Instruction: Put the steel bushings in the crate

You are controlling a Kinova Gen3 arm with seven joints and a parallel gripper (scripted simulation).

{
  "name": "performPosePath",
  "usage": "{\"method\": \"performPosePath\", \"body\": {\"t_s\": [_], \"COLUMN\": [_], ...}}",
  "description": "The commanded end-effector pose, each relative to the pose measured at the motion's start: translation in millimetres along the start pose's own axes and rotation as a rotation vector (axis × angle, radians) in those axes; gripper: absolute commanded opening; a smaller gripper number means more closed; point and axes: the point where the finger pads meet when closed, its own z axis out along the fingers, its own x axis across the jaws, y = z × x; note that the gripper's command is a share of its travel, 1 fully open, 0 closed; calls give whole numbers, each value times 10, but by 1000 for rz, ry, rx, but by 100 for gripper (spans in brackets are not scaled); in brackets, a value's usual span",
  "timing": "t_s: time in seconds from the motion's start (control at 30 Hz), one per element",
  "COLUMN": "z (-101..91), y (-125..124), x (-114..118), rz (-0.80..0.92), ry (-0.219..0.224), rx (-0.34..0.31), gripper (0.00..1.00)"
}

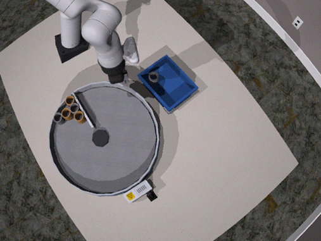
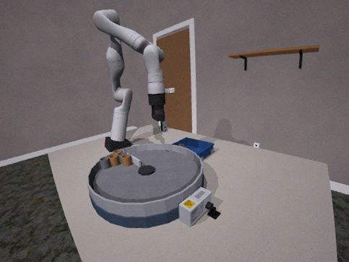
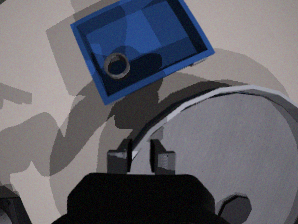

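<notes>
My gripper is part open, with nothing between its fingers. It hangs above the turning table's rim, beside the crate. One steel bushing stands in a corner of the blue crate. On the turning table, a grey steel bushing is at the outer left of a cluster. Another steel bushing sits among three copper-coloured bushings; it is mostly hidden in the exterior view.
The copper-coloured bushings stand close around the steel ones. A thin white divider runs beside the cluster toward the dark hub. A raised rim surrounds the turning table. A white box is at its front.
</notes>
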Motion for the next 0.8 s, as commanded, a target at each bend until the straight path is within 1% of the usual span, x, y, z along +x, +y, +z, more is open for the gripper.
{"method": "performPosePath", "body": {"t_s": [0.0, 0.1, 0.5, 0.53, 0.67, 0.77], "z": [2, 8, 8, 3, 14, 14], "y": [215, 556, 556, 622, 1078, 1078], "x": [51, 127, 127, 153, 252, 252], "rz": [-1, -1, -1, 4, 4, 4], "ry": [1, 1, 1, 4, 3, 3], "rx": [-1, -1, -1, 5, 5, 5], "gripper": [45, 45, 45, 45, 45, 45]}}
